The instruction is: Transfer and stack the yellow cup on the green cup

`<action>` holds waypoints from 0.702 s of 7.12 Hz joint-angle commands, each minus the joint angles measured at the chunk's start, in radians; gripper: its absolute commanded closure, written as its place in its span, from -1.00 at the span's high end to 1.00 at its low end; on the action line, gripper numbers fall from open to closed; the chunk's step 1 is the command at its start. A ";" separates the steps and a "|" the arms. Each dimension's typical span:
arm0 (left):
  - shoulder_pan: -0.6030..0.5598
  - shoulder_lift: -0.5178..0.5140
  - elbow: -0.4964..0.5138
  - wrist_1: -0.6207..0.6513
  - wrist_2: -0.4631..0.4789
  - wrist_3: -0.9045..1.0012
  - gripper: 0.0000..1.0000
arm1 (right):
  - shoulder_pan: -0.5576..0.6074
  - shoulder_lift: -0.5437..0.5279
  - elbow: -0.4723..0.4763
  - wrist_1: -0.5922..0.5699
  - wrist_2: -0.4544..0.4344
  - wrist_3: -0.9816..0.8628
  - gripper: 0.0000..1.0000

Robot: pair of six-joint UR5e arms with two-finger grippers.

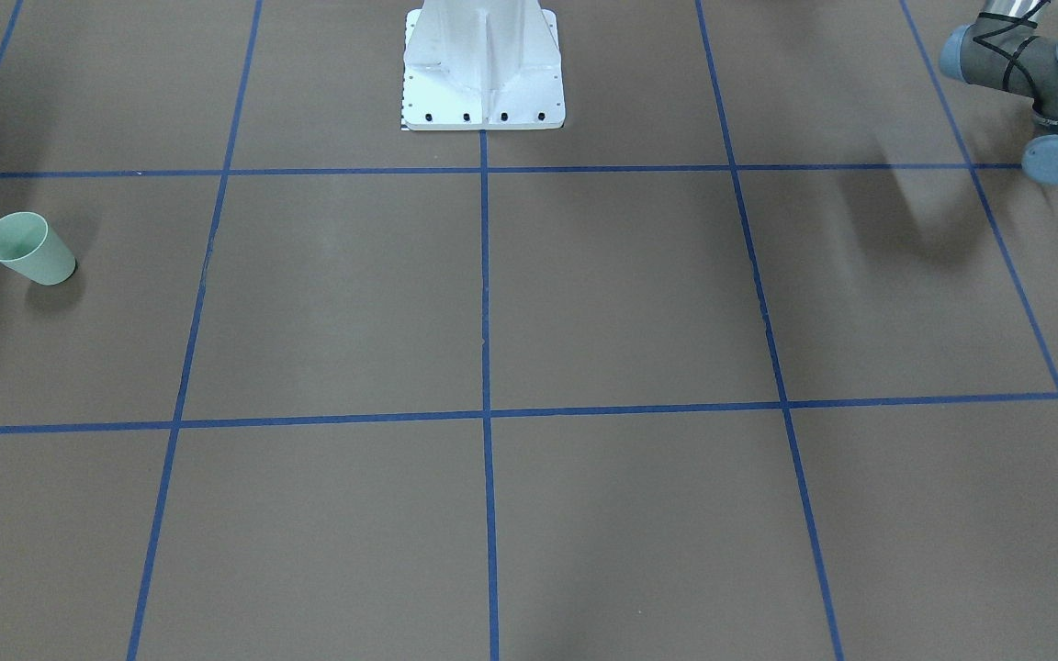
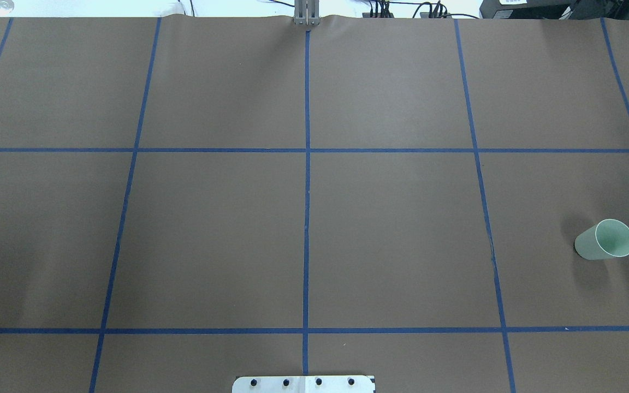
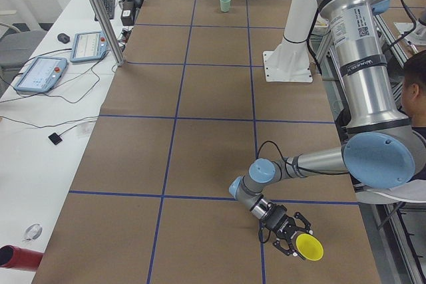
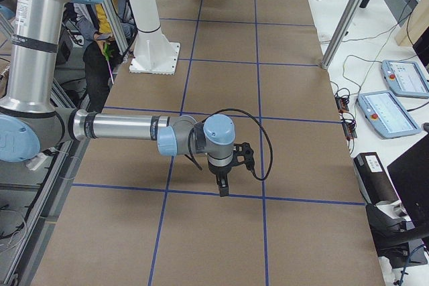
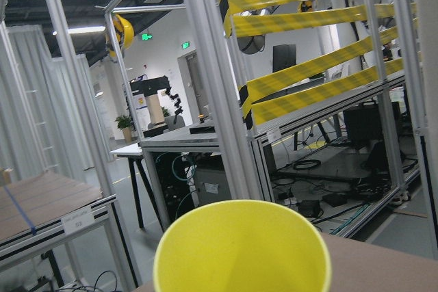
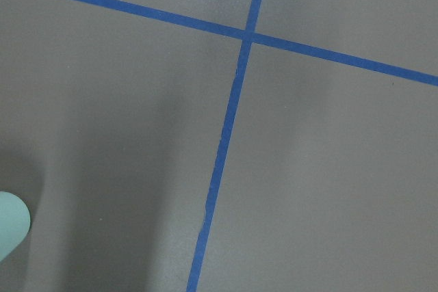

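A brown-covered table (image 2: 211,229), seen from beside it. At its left end, near the robot-side edge, the left gripper (image 3: 293,234) sits against the yellow cup (image 3: 310,248). It pinches the cup. The right gripper (image 4: 222,185) hangs over the table's right half, fingers pointing down; spread or pressed together, I cannot tell. The green cup (image 2: 605,240) stands upright by the right edge, well apart. The danger is the long carry — a weak hold could drop the cup, and an off-centre descent could topple the green one.
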State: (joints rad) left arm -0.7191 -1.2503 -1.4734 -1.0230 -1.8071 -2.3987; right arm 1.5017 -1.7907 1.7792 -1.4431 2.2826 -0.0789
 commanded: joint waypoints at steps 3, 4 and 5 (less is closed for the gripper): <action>-0.065 0.002 0.028 -0.188 0.444 0.022 -0.52 | -0.001 0.001 0.002 0.003 0.002 0.002 1.00; -0.072 0.026 0.031 -0.248 0.548 0.026 -0.52 | 0.000 0.001 0.003 0.009 0.002 0.002 1.00; -0.075 0.041 0.044 -0.326 0.636 0.027 -0.52 | 0.000 -0.003 -0.004 0.051 0.002 0.004 1.00</action>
State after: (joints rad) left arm -0.7883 -1.2283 -1.4406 -1.2638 -1.2841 -2.3754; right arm 1.5013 -1.7909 1.7798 -1.4252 2.2840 -0.0763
